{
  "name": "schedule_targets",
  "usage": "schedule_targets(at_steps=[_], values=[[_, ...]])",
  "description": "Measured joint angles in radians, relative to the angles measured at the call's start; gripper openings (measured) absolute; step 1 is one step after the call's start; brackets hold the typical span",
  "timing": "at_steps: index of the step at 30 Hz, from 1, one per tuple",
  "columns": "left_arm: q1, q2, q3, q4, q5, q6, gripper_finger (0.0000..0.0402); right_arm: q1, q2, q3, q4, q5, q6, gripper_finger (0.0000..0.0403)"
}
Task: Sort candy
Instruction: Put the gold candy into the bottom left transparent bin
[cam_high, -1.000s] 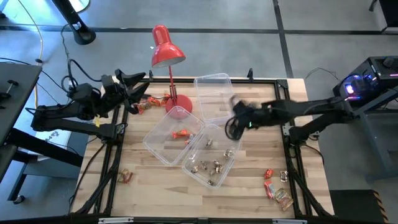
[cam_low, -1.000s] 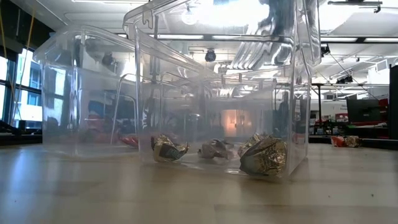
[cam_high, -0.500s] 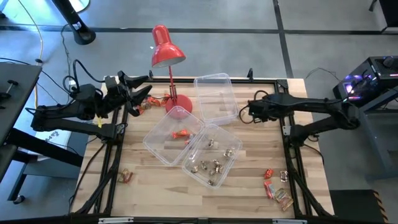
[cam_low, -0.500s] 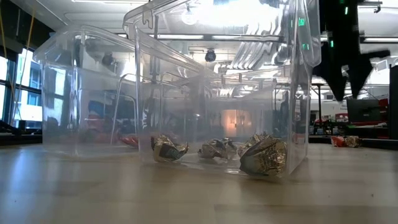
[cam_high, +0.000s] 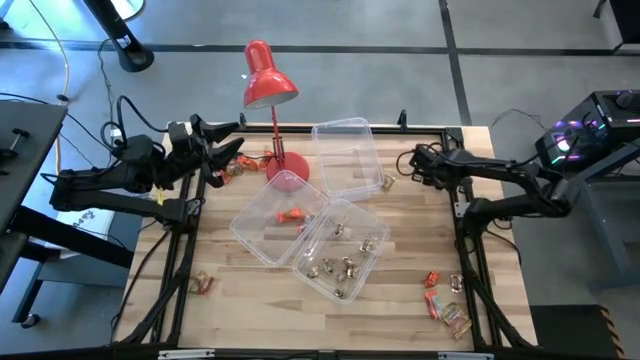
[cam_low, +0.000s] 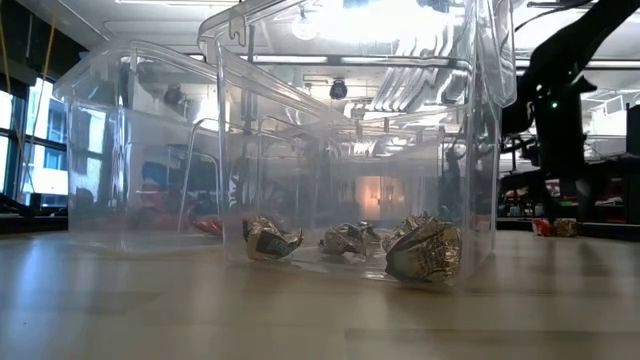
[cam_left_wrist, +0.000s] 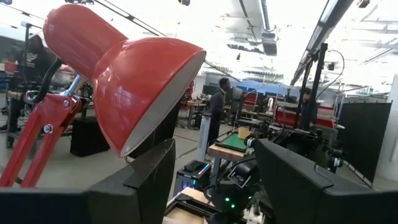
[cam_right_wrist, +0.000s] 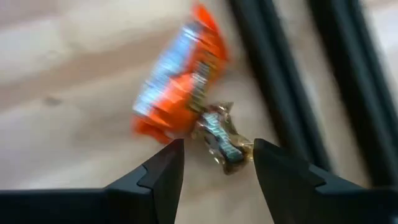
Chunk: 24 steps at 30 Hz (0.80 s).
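Candy lies in several places. Gold-silver sweets (cam_high: 340, 262) sit in the near clear tub (cam_high: 372, 262); red-orange ones (cam_high: 291, 215) sit in the tub left of it (cam_high: 245, 228). Loose sweets lie near the table's right near corner (cam_high: 445, 300), the left near corner (cam_high: 203, 283) and beside the lamp base (cam_high: 245, 163). My right gripper (cam_right_wrist: 217, 165) is open above an orange sweet (cam_right_wrist: 180, 93) and a small gold-silver one (cam_right_wrist: 222, 138) on the wood. My left gripper (cam_left_wrist: 214, 186) is open, raised at the far left, facing the lamp.
A red desk lamp (cam_high: 268, 85) stands on its base (cam_high: 288, 180) at the far middle. A third clear tub (cam_high: 347, 155) stands right of it. Black frame rails (cam_right_wrist: 280, 81) run close past the two sweets. Bare wood lies along the near edge (cam_high: 260, 310).
My right gripper has swung away from above the tub of gold-silver sweets toward the table's right and far edge. It now hangs over two loose sweets there. The left arm has kept still.
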Motion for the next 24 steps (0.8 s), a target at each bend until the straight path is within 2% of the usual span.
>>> schedule_targets(at_steps=[3, 7, 10, 12, 14, 15, 18, 24], values=[[0.000, 0.000, 0.000, 0.000, 0.000, 0.000, 0.0216, -0.032, 0.004, -0.022, 0.104, -0.001, -0.065, 0.0185], [0.000, 0.000, 0.000, 0.000, -0.001, 0.000, 0.0216, -0.061, 0.052, -0.046, 0.116, -0.013, -0.114, 0.0165], [0.000, 0.000, 0.000, -0.001, -0.008, 0.001, 0.0216, -0.067, 0.085, -0.066, 0.142, -0.025, -0.120, 0.0124], [0.000, 0.000, 0.000, 0.000, -0.016, 0.001, 0.0216, -0.055, 0.090, -0.073, 0.170, -0.032, -0.141, 0.0078], [0.000, 0.000, 0.000, 0.000, -0.018, 0.001, 0.0216, -0.016, 0.083, -0.067, 0.168, -0.033, -0.192, 0.0028], [0.000, 0.000, 0.000, 0.000, -0.018, 0.001, 0.0216, 0.007, 0.073, -0.055, 0.157, -0.034, -0.228, 0.0017], [0.000, 0.000, 0.000, 0.000, -0.020, 0.003, 0.0216, 0.079, 0.033, -0.002, 0.050, -0.129, -0.297, 0.0019], [0.000, 0.000, 0.000, 0.007, -0.041, 0.034, 0.0216, 0.262, -0.117, 0.183, -0.131, -0.122, -0.389, 0.0006]])
